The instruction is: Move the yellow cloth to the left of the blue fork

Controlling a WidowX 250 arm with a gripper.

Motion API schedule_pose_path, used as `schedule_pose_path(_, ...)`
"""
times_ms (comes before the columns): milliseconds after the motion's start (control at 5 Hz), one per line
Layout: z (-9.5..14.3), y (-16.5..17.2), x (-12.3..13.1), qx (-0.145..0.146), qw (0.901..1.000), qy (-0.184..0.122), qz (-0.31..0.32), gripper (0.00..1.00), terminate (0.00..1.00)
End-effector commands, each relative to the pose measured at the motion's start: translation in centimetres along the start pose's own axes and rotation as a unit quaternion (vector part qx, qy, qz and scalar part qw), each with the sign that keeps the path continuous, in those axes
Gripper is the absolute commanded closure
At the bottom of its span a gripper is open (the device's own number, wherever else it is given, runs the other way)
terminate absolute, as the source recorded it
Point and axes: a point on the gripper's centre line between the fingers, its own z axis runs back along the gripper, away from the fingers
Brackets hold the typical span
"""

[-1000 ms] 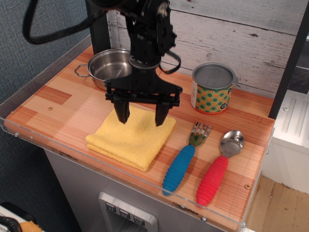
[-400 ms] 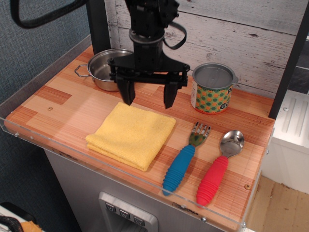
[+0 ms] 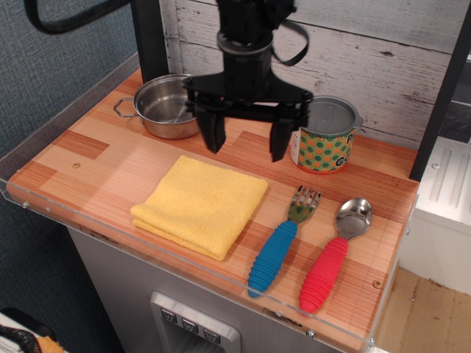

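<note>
The yellow cloth [image 3: 201, 205] lies folded flat on the wooden table, near the front edge, to the left of the blue fork [image 3: 282, 239]. The fork lies with its ribbed blue handle toward the front and its tines pointing back. My gripper [image 3: 247, 145] hangs open and empty above the table, behind the cloth's far right corner, with its two black fingers spread wide. It touches nothing.
A steel pot [image 3: 166, 105] stands at the back left. A green-dotted can [image 3: 326, 134] stands at the back right, close to my right finger. A red-handled spoon [image 3: 333, 253] lies right of the fork. A clear rim edges the table's front [image 3: 184, 261].
My gripper has risen off the cloth and moved back and to the right, staying open. The cloth lies where it was.
</note>
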Motion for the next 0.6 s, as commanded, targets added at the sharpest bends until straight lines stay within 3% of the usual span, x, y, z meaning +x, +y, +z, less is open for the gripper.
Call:
schedule_pose_path(0, 3.15, -2.16, -1.64, -0.024, 0.9983, -0.035, -0.040, 0.00, 0.00)
schedule_pose_path(200, 3.65, -3.07, -2.45, -0.033, 0.9966, -0.026, -0.071, 0.00, 0.00)
schedule_pose_path(400, 3.65, -3.07, -2.45, -0.033, 0.9966, -0.026, -0.071, 0.00, 1.00)
